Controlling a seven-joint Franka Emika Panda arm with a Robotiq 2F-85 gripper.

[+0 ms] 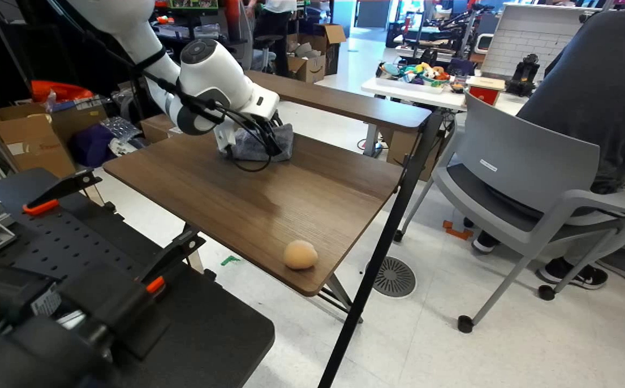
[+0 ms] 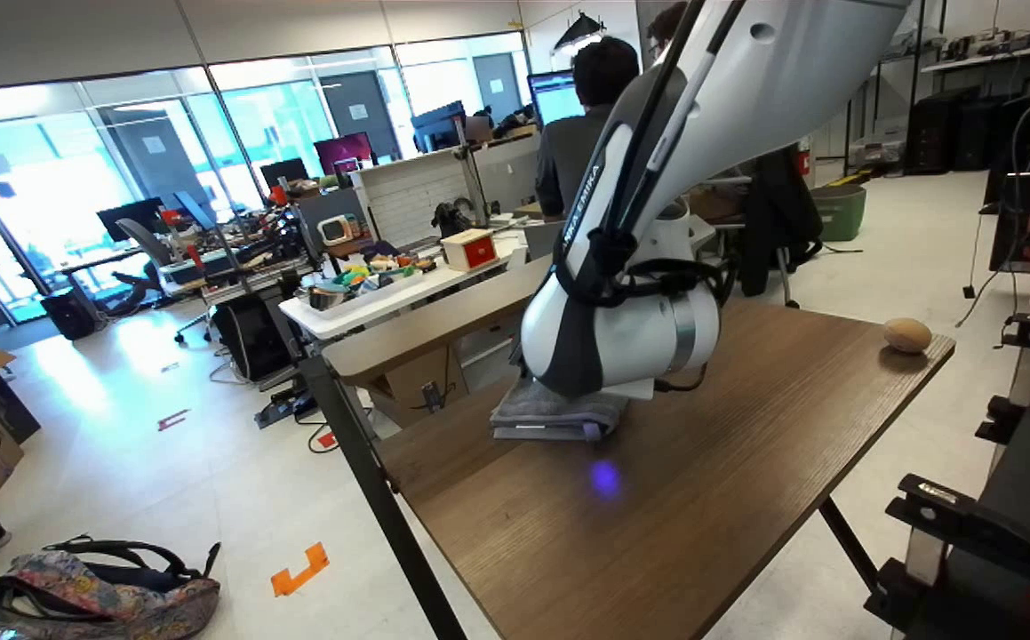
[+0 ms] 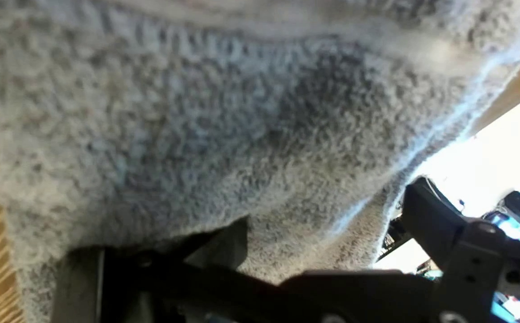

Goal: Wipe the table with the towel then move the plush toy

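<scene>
The grey towel lies folded on the dark brown table, near its far end in an exterior view. In the wrist view the towel fills most of the picture, with part of it between my fingers. My gripper stands open, its fingers wide apart, one over the cloth and one past the towel's edge. Whether a finger touches the cloth, I cannot tell. The arm largely hides the gripper in an exterior view, where the towel shows below it. The round tan plush toy sits near a table corner, well apart from the towel.
A raised brown shelf runs along one side of the table, with a slanted black leg at its end. A black workbench with clamps stands along the opposite side. A grey chair and a seated person are beyond the shelf's end.
</scene>
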